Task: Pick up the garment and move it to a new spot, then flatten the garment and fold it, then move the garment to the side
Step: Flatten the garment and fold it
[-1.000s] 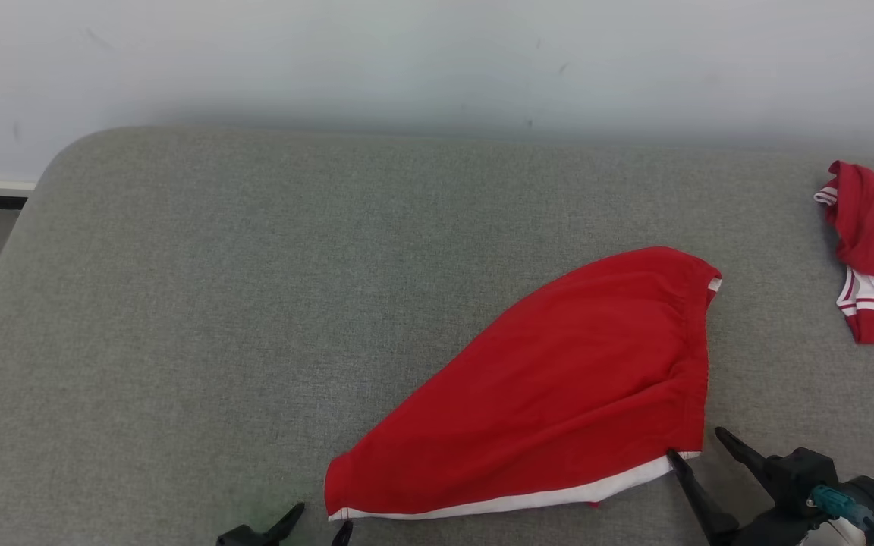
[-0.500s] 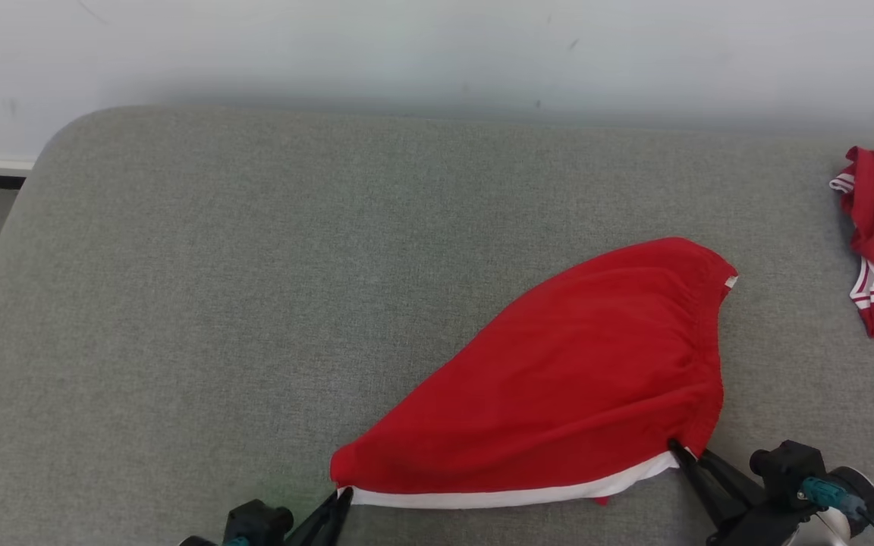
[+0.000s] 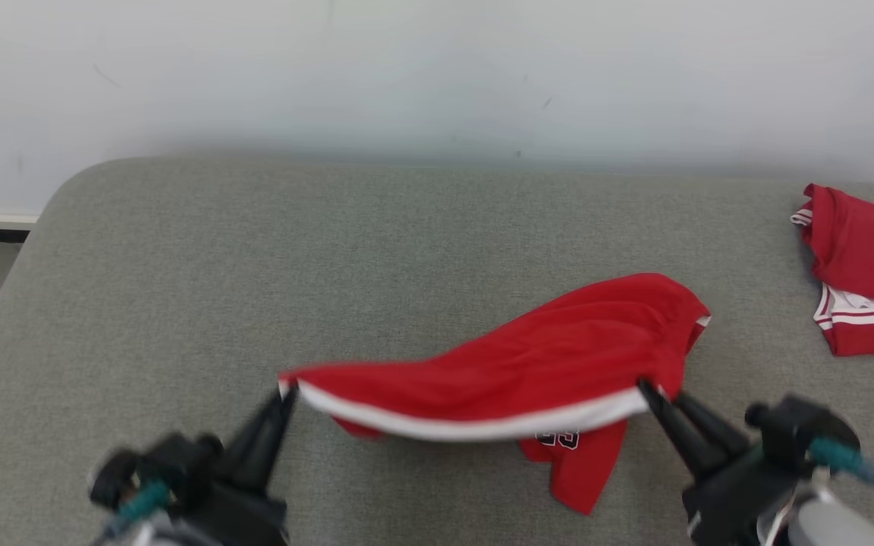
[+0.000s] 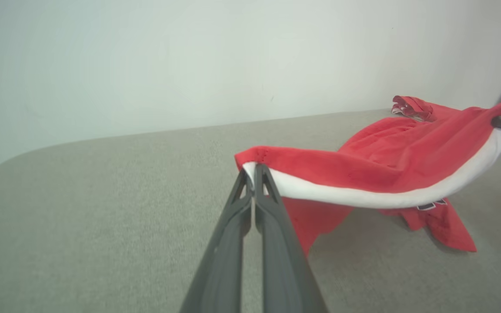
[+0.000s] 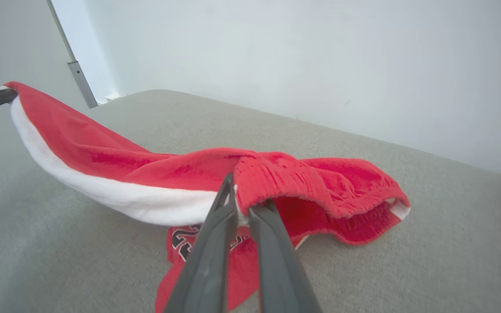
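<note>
I'm in the pick-up step. My left hand (image 3: 287, 394) is pinched tight on one end of the shorts (image 3: 558, 356), right at the white stripe (image 3: 475, 426). My right hand (image 3: 646, 388) is clamped on the other end, at the gathered waistband. Between them the stripe sags in a shallow curve, clear of the grey cushion (image 3: 179, 265). The far part of the shorts rests on the cushion, and one loose leg (image 3: 581, 470) with a printed number hangs below, apparently touching it.

Next, as I read it, I need to raise both hands together until that leg clears. Then I carry the shorts to open cushion on my left, keeping the spacing steady so neither grip slips. I'd steer away from the other red garment (image 3: 862, 258) at far right.
</note>
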